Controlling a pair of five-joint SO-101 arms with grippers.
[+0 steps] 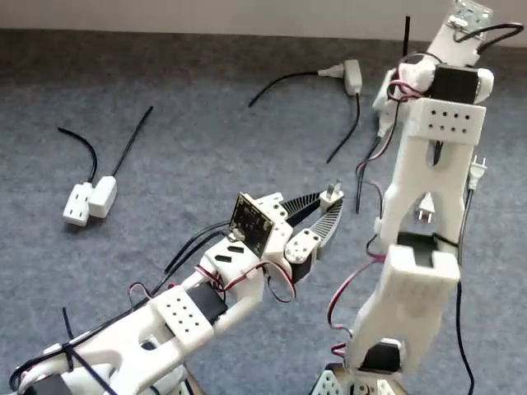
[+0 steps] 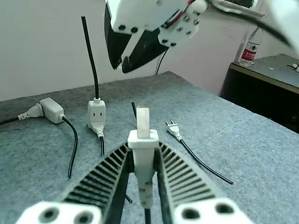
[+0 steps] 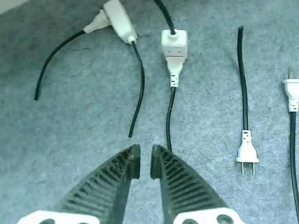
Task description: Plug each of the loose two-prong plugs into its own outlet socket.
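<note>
My left gripper (image 2: pixel 142 161) is shut on a white two-prong plug (image 2: pixel 142 140), held above the carpet with its prongs pointing away from the wrist; it is mid-table in the high view (image 1: pixel 332 196). Beyond it stands a white socket (image 2: pixel 96 112) with a plug seated in it. A loose plug (image 2: pixel 174 128) lies to its right. My right gripper (image 3: pixel 145 163) hangs above the carpet, open by a narrow gap and holding nothing. Below it are that socket (image 3: pixel 174 43) and seated plug (image 3: pixel 174 67), the loose plug (image 3: pixel 247 151) and another plug (image 3: pixel 290 93).
Two empty sockets lie at the far left, a joined plug and socket at the back. The right arm (image 1: pixel 436 132) rises tall on the right and its gripper (image 2: pixel 128 46) hangs over the back of the table. Grey carpet (image 1: pixel 181 148) covers the table.
</note>
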